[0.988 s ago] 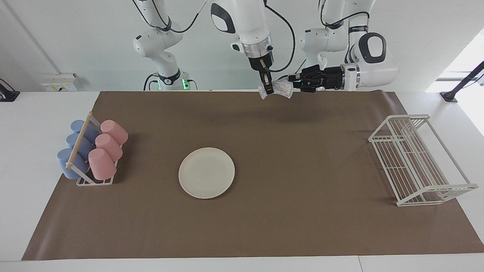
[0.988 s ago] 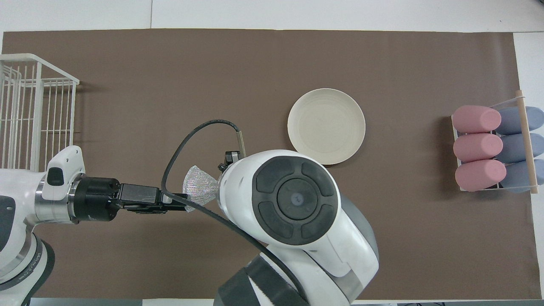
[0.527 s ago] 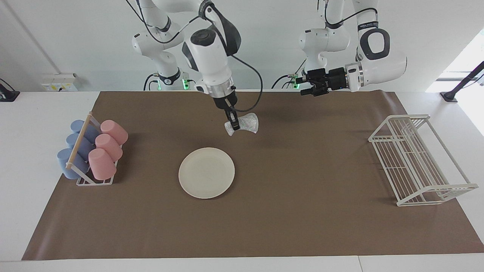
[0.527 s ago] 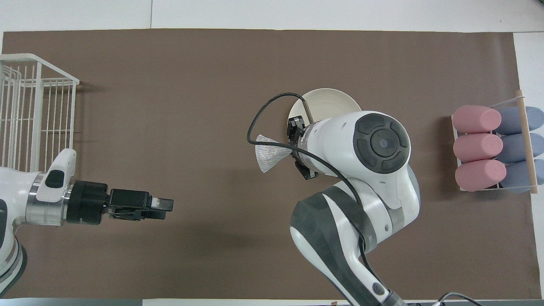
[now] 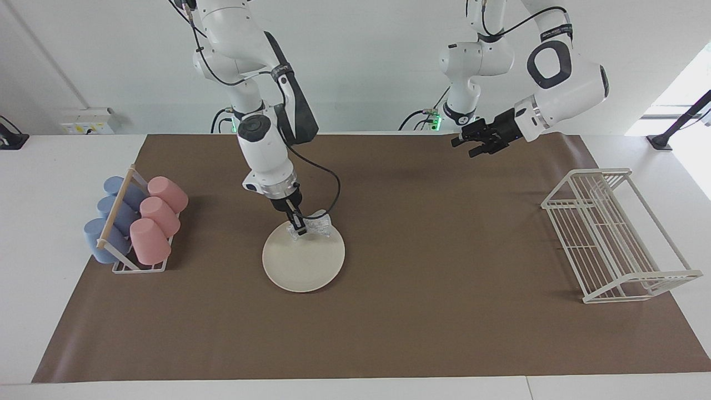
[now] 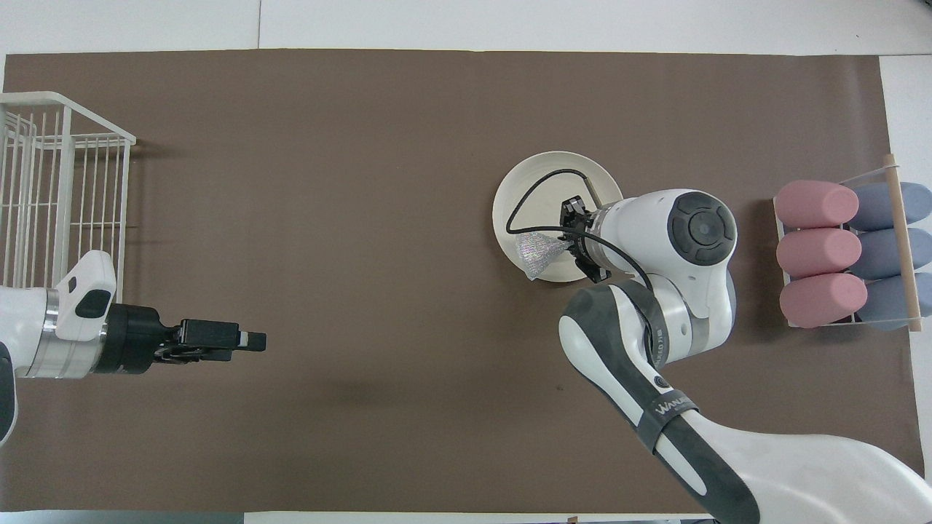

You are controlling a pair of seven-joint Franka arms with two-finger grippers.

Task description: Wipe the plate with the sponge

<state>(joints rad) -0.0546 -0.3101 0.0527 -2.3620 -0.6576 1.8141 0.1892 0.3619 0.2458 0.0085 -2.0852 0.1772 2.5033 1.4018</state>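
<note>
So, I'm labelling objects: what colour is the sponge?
Silvery-grey with a glittery speckle; the sponge shows best in the overhead view.

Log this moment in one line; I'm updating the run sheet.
right gripper: shut on glittery silver-grey sponge at round cream plate rim | left gripper: open, empty, drawing back over brown mat

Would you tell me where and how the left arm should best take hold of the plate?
Probably by the rim toward the left arm's end, coming in low from that end. The plate lies flat, so only its shallow raised rim offers an edge, and the sponge sits over the rim nearest the robots.
</note>
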